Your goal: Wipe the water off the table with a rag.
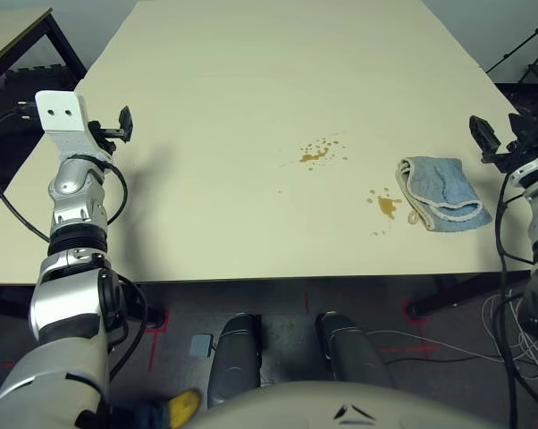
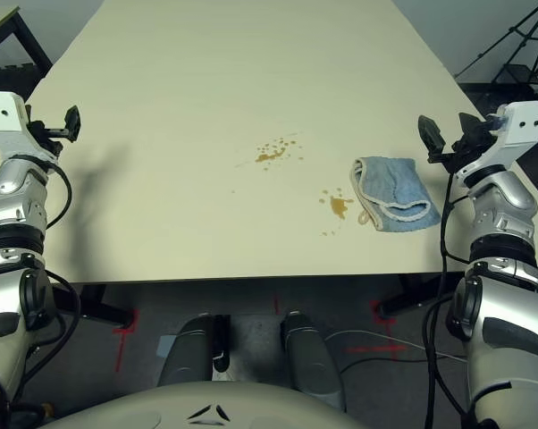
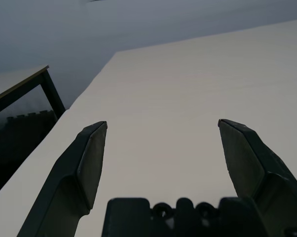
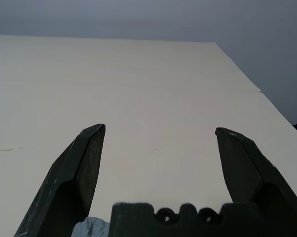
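Cream-beige rectangular table (image 1: 251, 107): two clusters of brownish-orange water splatters (image 1: 318, 152), light blue-grey soft rag with cream stitched border (image 1: 441, 194) just beside the nearer cluster. Head views alone show splatters fully. Left gripper (image 3: 161, 148), right gripper (image 4: 158, 153): fingers wide apart, holding nothing, above the tabletop.

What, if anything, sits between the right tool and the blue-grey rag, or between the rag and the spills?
Nothing visible. The open right tool hangs beside the light blue-grey cloth rag; bare cream table separates the rag from the brownish-orange water splatters.
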